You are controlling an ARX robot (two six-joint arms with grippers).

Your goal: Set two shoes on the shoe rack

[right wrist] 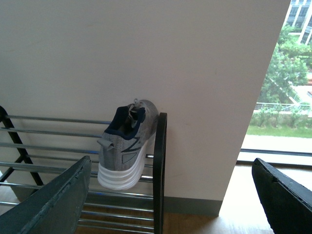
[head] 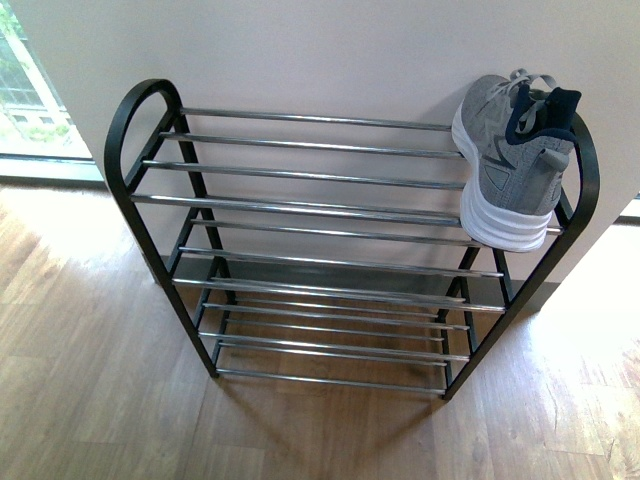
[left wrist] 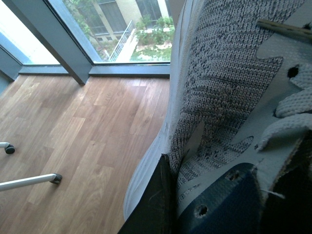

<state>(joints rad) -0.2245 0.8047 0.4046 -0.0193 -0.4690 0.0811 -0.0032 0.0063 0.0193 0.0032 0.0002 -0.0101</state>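
Left claw [left wrist: 195, 207] is clamped on the held sneaker [left wrist: 229, 83]. One dark finger [left wrist: 153, 204] presses against its side by the white sole edge; I can't make out the other finger. The grey knit upper fills most of the left wrist view, up in the air over the wood floor [left wrist: 87, 126]. A white tube leg [left wrist: 29, 181] stands on the floor off to the side, with a window [left wrist: 122, 24] beyond.

Front view: the shoe rack [head: 300, 205] stands against the wall [head: 330, 50], with black arched ends and chrome bars in tiers. The racked sneaker [head: 515, 160] is on the top tier at the far right end — right up against the right arch. Its heel faces the robot and overhangs the front bar, and its toe points to the wall.

Right claw [right wrist: 171, 161] is spread wide, gripping nothing. Its fingers frame the rack's right end, with the racked sneaker showing heel-on in the right wrist view. It's well apart from both.
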